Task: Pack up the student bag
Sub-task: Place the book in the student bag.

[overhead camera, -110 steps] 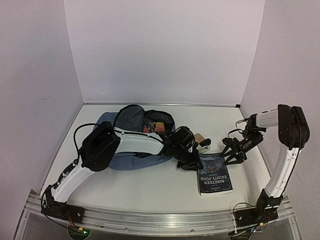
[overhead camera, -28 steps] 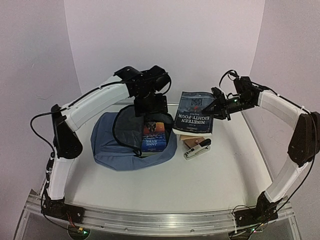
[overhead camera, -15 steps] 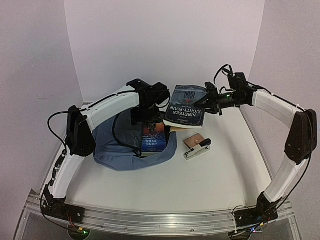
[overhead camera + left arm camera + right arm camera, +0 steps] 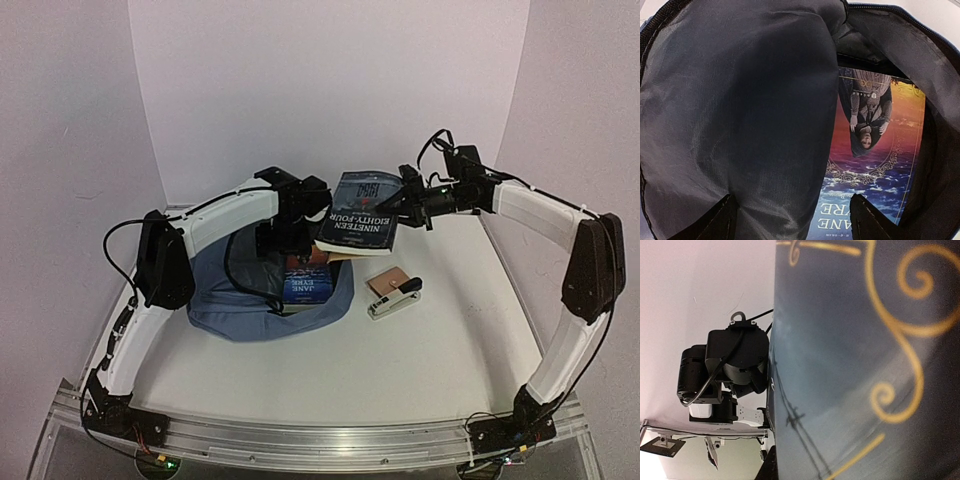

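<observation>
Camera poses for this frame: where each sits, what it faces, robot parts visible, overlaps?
Top external: above and behind the robot, looking down at the table; left arm and right arm in full.
Left wrist: aimed into the open student bag at the Jane Eyre book; own fingers at bottom.
Right wrist: close against the Nineteen Eighty-Four book cover held by the right gripper; left arm behind.
Shared: both books also show from the top.
</observation>
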